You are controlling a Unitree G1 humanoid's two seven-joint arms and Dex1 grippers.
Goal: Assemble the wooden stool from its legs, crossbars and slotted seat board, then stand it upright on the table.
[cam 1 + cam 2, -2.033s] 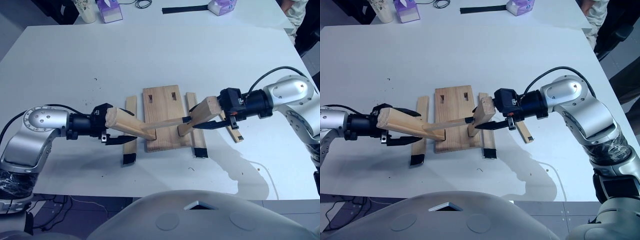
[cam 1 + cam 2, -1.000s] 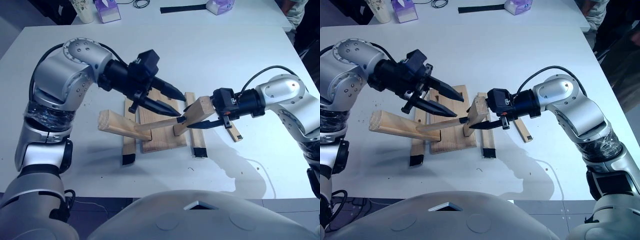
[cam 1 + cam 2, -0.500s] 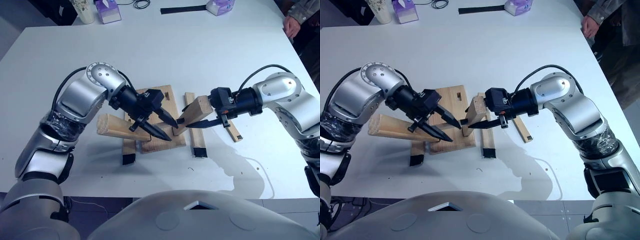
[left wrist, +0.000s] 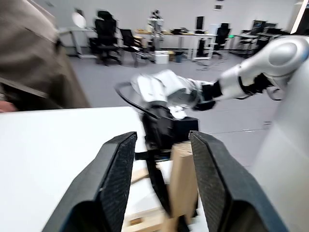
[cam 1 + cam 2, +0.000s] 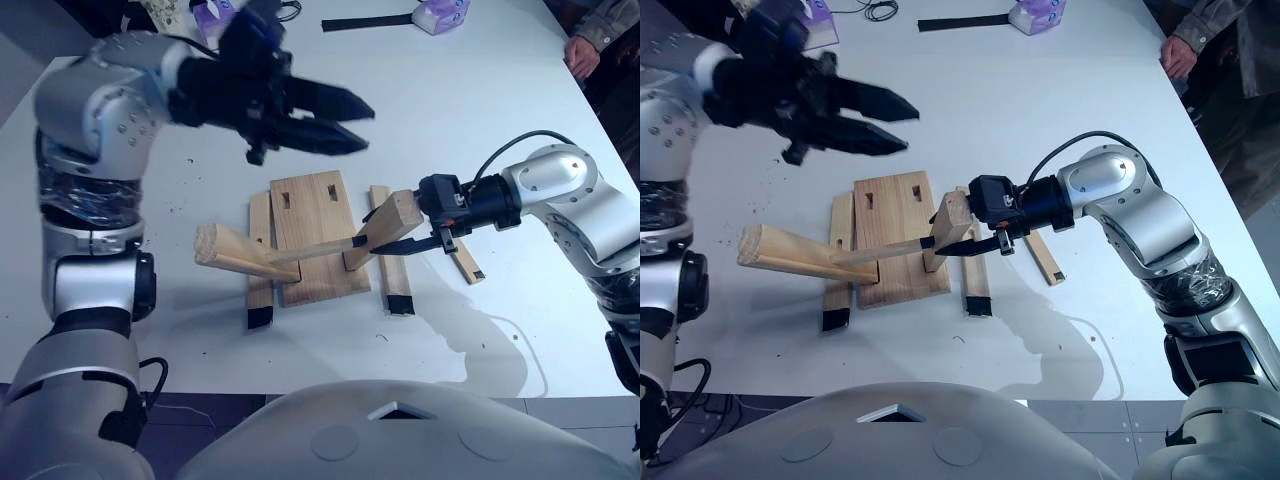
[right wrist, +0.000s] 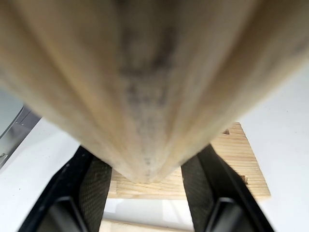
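The slotted seat board [image 5: 318, 228] lies flat mid-table. Above it a thin crossbar [image 5: 318, 248] joins two thick wooden legs. The left leg [image 5: 232, 251] rests with its low end in the seat board. My right gripper [image 5: 378, 232] is shut on the right leg [image 5: 392, 222], which fills the right wrist view [image 6: 145, 77] between both fingers [image 6: 91, 186]. My left gripper [image 5: 366, 128] hangs open high above the far left of the board, holding nothing. In its wrist view its fingers [image 4: 116, 183] frame the right leg [image 4: 182, 181].
Three flat slats with black tips lie beside the board: one on the left [image 5: 259, 295], two on the right [image 5: 392, 283] [image 5: 464, 263]. Tissue boxes [image 5: 442, 12], a cup and a black strap [image 5: 365, 19] line the far edge. A person's hand [image 5: 583, 48] rests at the far right corner.
My left gripper, open beside the crossbar half a second ago, has risen up and away from the assembly. The right gripper and the joined legs have stayed put.
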